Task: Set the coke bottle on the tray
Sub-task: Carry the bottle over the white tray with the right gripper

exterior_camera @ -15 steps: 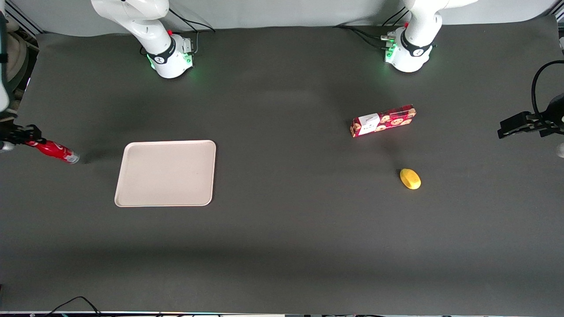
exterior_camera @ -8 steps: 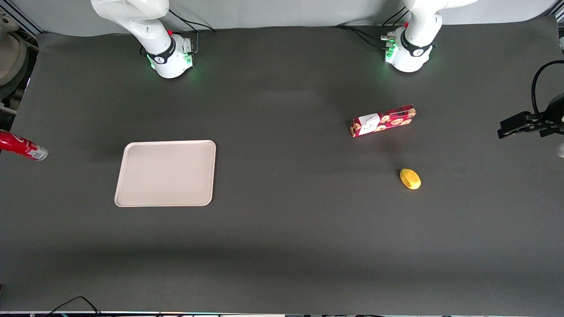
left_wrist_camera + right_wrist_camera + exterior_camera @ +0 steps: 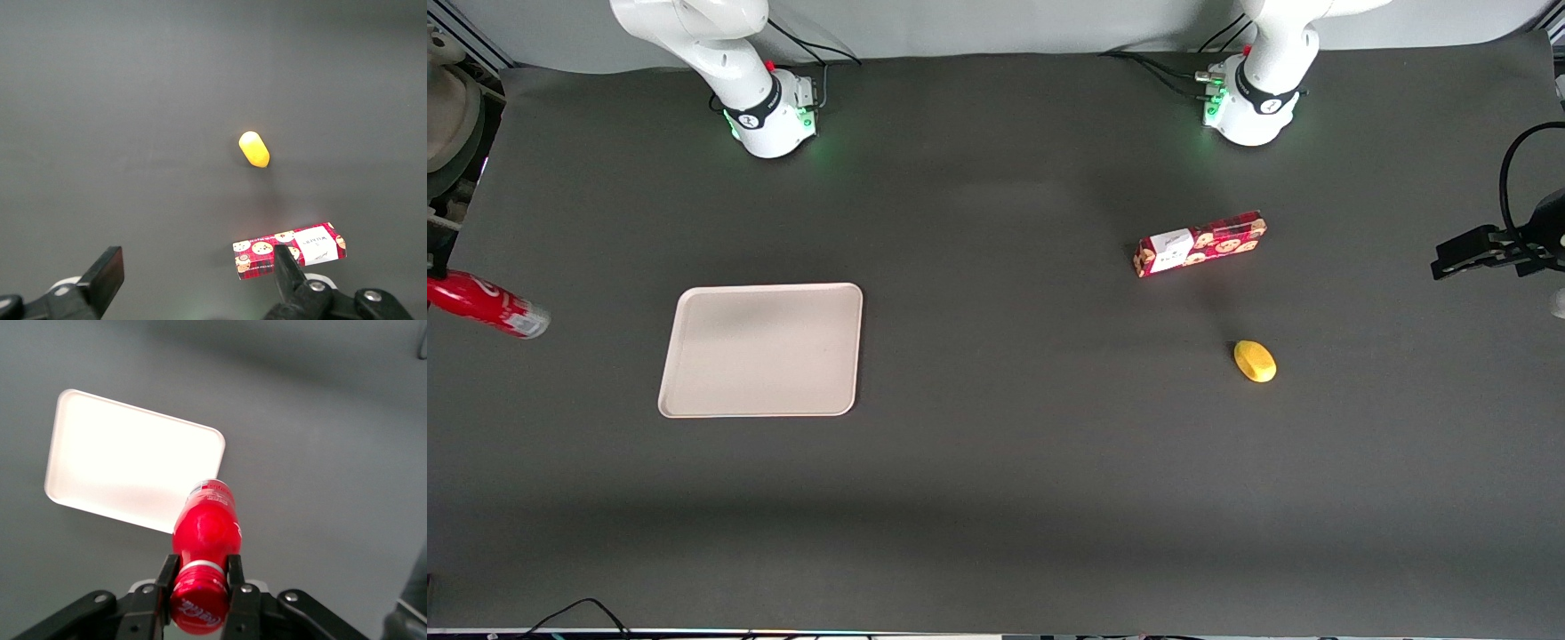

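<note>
The gripper (image 3: pixel 198 585) of the working arm is clamped on the neck of the small slim red coke bottle with a red cap and white script (image 3: pixel 203 540), one black finger (image 3: pixel 166 577) pressed on each side just below the cap. In the front view the coke bottle (image 3: pixel 489 305) hangs tilted in the air at the working arm's end of the dark grey table (image 3: pixel 996 498), its silvery base pointing toward the large flat pale beige-pink tray with rounded corners and a low raised rim (image 3: pixel 694 391). The bottle is near the tray but apart from it, not over it. The tray (image 3: pixel 80 433) lies flat on the table. Toward the parked arm's end lie a red rectangular cookie box (image 3: pixel 1200 244) and, nearer to the front camera, a small yellow oval object (image 3: pixel 1255 362).
</note>
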